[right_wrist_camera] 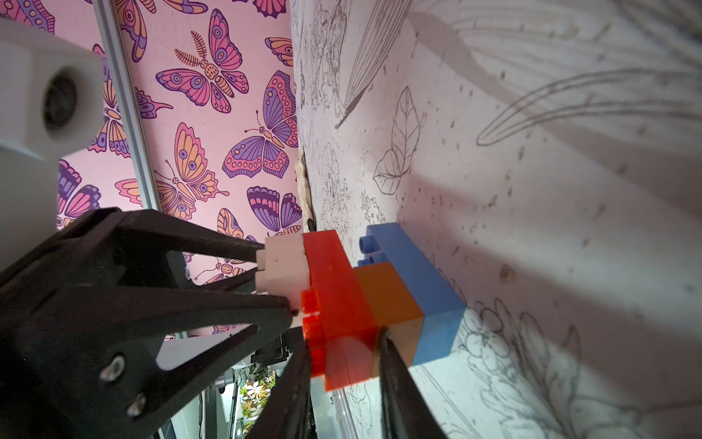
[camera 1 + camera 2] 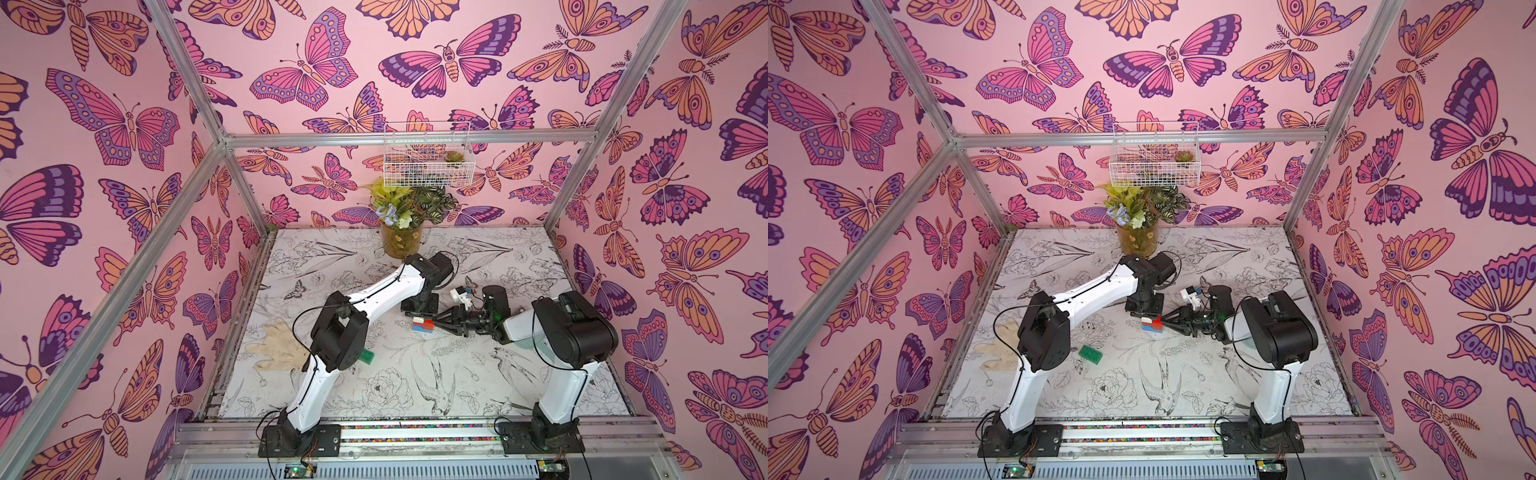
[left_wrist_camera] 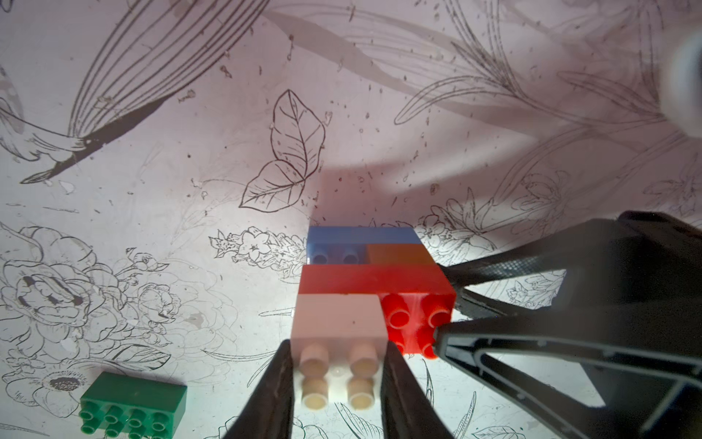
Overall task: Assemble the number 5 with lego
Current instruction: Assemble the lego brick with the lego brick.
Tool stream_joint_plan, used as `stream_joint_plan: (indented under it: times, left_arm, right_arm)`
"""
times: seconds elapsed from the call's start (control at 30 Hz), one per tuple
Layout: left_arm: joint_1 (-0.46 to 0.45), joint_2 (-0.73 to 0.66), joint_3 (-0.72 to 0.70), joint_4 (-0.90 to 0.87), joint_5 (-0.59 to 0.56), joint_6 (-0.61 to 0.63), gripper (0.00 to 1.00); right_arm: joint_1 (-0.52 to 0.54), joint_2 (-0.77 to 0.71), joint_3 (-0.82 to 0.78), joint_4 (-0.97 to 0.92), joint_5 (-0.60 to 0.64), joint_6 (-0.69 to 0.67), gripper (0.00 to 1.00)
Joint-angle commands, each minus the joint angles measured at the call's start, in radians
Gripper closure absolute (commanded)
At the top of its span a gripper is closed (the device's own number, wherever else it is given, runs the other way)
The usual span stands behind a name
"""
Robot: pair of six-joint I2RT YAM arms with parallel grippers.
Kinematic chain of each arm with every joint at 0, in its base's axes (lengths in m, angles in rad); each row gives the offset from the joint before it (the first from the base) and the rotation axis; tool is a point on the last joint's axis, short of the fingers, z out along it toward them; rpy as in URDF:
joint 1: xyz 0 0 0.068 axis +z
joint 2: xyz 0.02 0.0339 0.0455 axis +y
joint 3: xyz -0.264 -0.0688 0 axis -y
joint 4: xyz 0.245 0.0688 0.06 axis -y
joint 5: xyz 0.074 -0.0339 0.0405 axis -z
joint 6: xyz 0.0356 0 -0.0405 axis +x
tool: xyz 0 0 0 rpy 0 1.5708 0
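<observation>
Left jaws pinch white brick; right jaws pinch red brick.

Robotics lab cell — aluminium frame, butterfly-print walls, left arm, right arm.

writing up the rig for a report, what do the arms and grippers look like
The left arm and right arm have white link shells, black joint housings, thin black cables looping alongside and black base plates. The left gripper and right gripper are black, with tapering fingers built as open triangular frames.
</observation>
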Motion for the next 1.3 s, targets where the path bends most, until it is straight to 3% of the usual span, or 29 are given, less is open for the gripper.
stream_joint_plan:
  times: [0.0, 0.27, 0.57, 0.97, 1.27]
  left_arm:
    - [-0.020, 0.151, -0.082, 0.013, 0.069, -0.012, 0.66]
    - [-0.017, 0.111, -0.070, -0.004, 0.041, -0.017, 0.49]
    - [-0.011, 0.075, -0.015, -0.052, 0.004, -0.011, 0.40]
    - [0.003, 0.053, 0.047, -0.066, 0.011, 0.015, 0.32]
    - [0.008, 0.016, 0.073, -0.074, 0.007, 0.024, 0.30]
  right_arm:
    - [0.024, 0.074, -0.032, -0.171, 0.178, -0.011, 0.70]
    - [0.027, 0.052, -0.034, -0.178, 0.178, -0.010, 0.70]
    - [0.032, -0.005, -0.031, -0.212, 0.179, -0.009, 0.68]
    - [0.032, -0.083, -0.013, -0.267, 0.170, -0.013, 0.64]
    - [0.031, -0.182, 0.033, -0.419, 0.182, -0.072, 0.63]
